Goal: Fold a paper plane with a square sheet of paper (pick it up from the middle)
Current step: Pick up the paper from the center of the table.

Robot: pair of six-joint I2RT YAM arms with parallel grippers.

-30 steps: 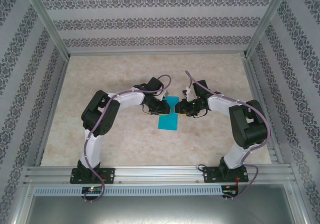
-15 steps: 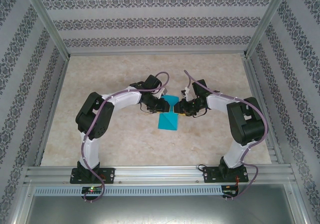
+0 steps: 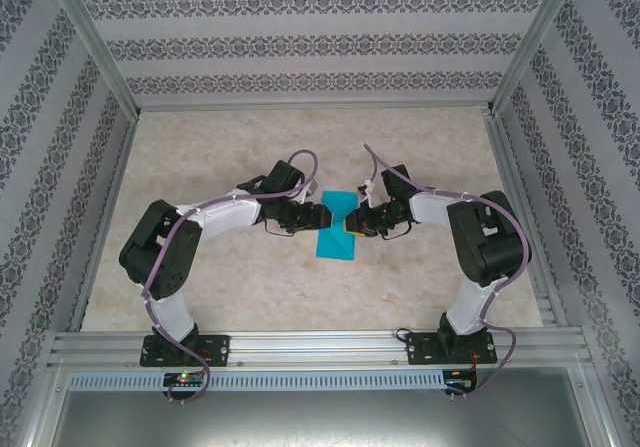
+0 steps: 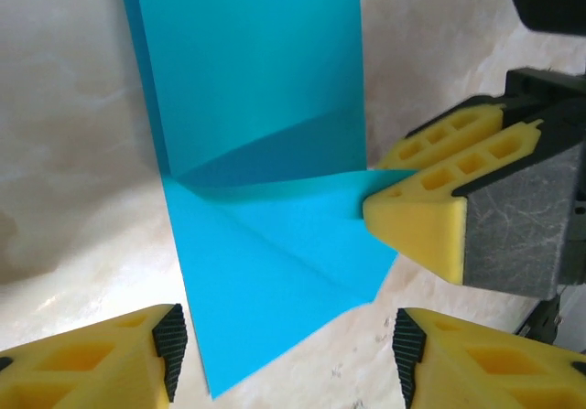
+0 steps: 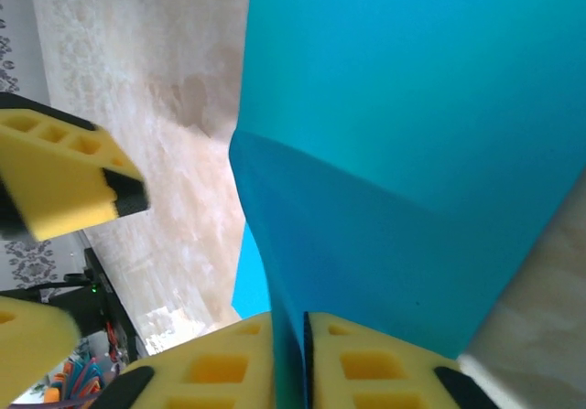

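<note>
The turquoise square sheet of paper (image 3: 336, 239) lies on the marble table, folded into a narrow strip with a triangular flap on its near half. In the left wrist view the paper (image 4: 265, 107) spreads ahead of my left gripper (image 4: 288, 345), whose jaws stand open on either side of the flap's corner without touching it. My right gripper (image 5: 298, 336) is shut on a raised edge of the paper (image 5: 412, 107). Its yellow fingers (image 4: 421, 231) show at the flap's right side. From above, the left gripper (image 3: 308, 217) and right gripper (image 3: 352, 225) face each other across the strip.
The beige marble tabletop (image 3: 300, 147) is walled by patterned panels on three sides, with an aluminium rail (image 3: 320, 347) along the near edge. Both arms bend inward towards the table's middle. A left finger (image 5: 55, 166) sits close to the paper's left edge.
The left gripper has opened and let go of the paper, and its arm has swung out to the left. The right gripper has closed on the paper's edge.
</note>
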